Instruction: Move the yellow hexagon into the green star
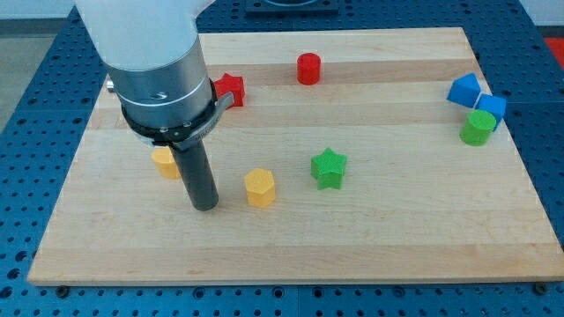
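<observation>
Our rod, no pincer to open or hold: my tip (pixel 204 206) just view-left of the yellow hexagon (pixel 260 187), not touching.
Green star (pixel 329 167) near beyond it, bare wood between; another yellow block (pixel 164 162) behind the rod; board (pixel 370 255) edge well below.

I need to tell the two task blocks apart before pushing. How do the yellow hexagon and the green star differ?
The yellow hexagon is yellow with flat sides; the green star is green with pointed arms. The hexagon lies toward the view's left, nearer my tip; the star sits to the hexagon's right and slightly higher in the view. Both rest on the wooden board, apart from each other.
</observation>
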